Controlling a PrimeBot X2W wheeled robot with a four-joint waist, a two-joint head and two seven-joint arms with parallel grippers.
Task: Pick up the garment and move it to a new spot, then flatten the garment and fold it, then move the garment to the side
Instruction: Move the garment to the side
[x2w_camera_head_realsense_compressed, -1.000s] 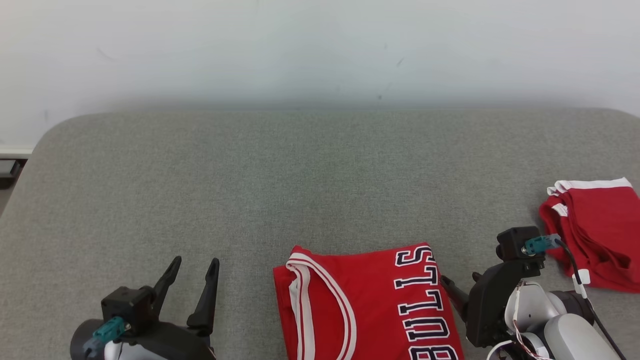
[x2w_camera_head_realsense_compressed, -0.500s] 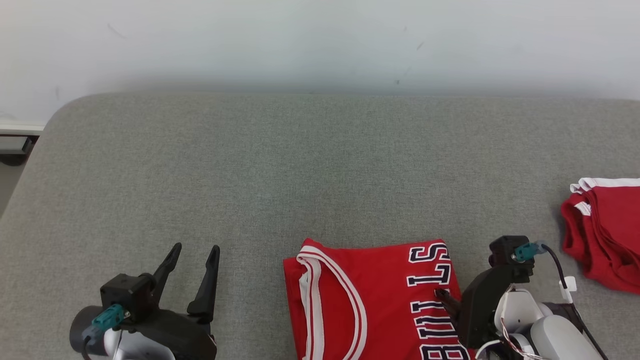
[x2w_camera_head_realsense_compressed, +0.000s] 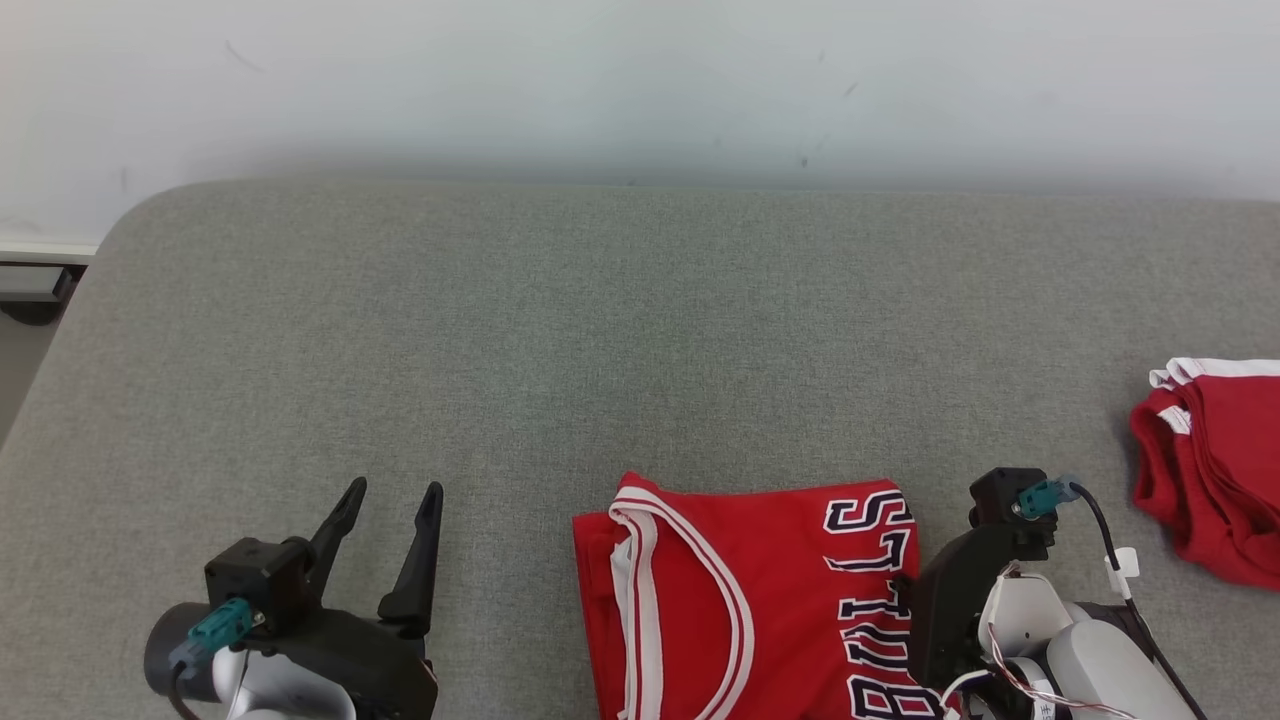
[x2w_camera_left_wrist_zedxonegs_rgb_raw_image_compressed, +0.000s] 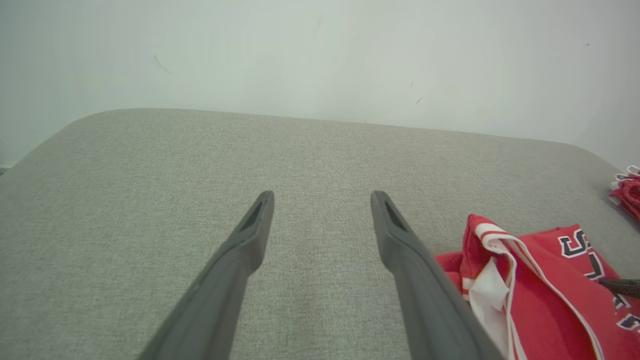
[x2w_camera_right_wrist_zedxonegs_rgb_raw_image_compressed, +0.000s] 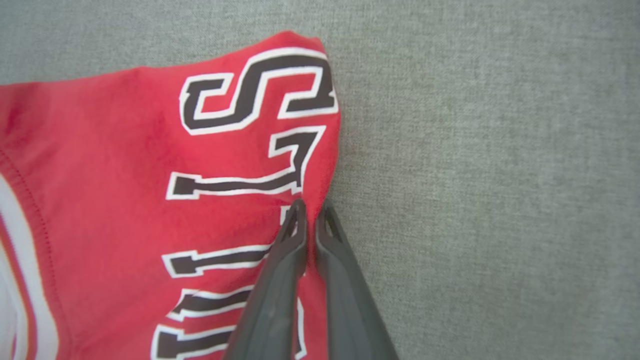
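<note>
The garment (x2w_camera_head_realsense_compressed: 740, 600) is a folded red jersey with white trim and dark lettering. It lies at the near middle of the grey padded surface (x2w_camera_head_realsense_compressed: 640, 330). In the right wrist view my right gripper (x2w_camera_right_wrist_zedxonegs_rgb_raw_image_compressed: 312, 210) is shut, pinching the garment's (x2w_camera_right_wrist_zedxonegs_rgb_raw_image_compressed: 125, 175) right edge beside the lettering. In the head view, that arm's black wrist mount (x2w_camera_head_realsense_compressed: 960, 590) sits against the jersey's right side and hides the fingers. My left gripper (x2w_camera_head_realsense_compressed: 394, 492) is open and holds nothing, a short way left of the jersey. Its fingers (x2w_camera_left_wrist_zedxonegs_rgb_raw_image_compressed: 250, 240) point over bare fabric, with the garment (x2w_camera_left_wrist_zedxonegs_rgb_raw_image_compressed: 540, 290) to their right.
A second red piece of clothing with white trim (x2w_camera_head_realsense_compressed: 1215, 460) lies bunched at the far right edge. A pale wall rises behind the surface. The surface's rounded corner is at the back left, with a baseboard and floor (x2w_camera_head_realsense_compressed: 30, 290) beyond it.
My right gripper has lowered onto the jersey's right edge and shut on it. The head camera has shifted slightly. The left gripper has stayed open in place.
</note>
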